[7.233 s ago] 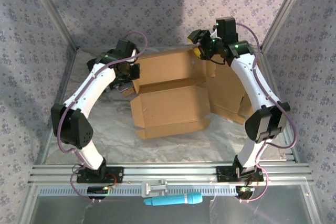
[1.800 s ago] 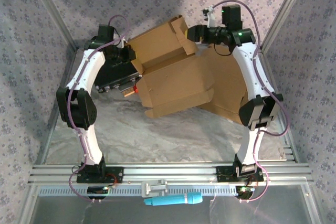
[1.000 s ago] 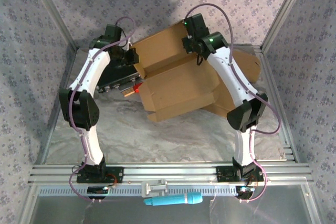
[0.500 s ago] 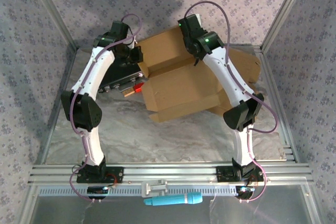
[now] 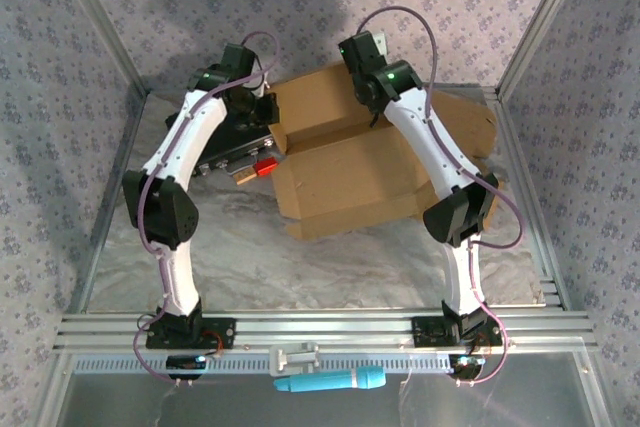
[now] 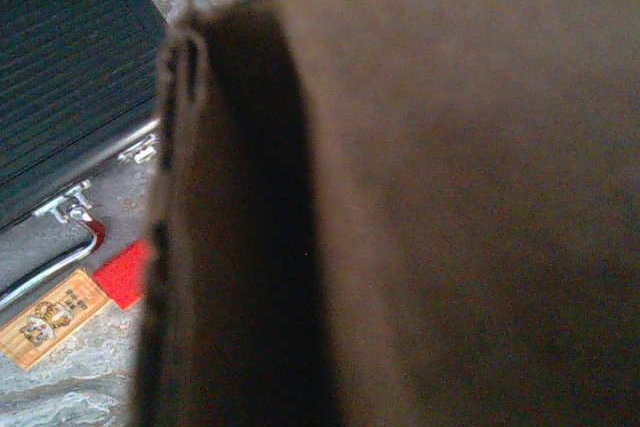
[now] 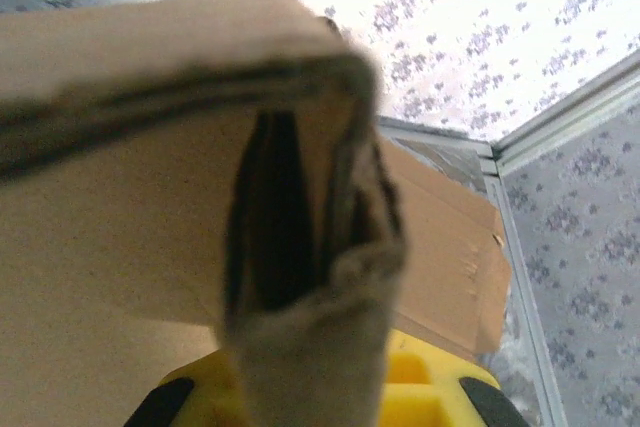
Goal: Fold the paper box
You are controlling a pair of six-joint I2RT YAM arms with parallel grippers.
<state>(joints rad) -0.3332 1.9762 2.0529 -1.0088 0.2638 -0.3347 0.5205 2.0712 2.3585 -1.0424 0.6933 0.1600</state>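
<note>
Paper box [image 5: 345, 182] crowds black case [image 5: 222, 144], red tag [image 5: 266, 167]; left end effector [image 5: 266, 109], right end effector [image 5: 373, 115] closed, probably on its cardboard.

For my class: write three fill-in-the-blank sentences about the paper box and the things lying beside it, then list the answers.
1. In the top view, the black case lies to the ____ of the paper box.
2. The small tag between the case and the box is coloured ____.
3. The paper box is made of brown ____.
Missing words: left; red; cardboard.
</note>
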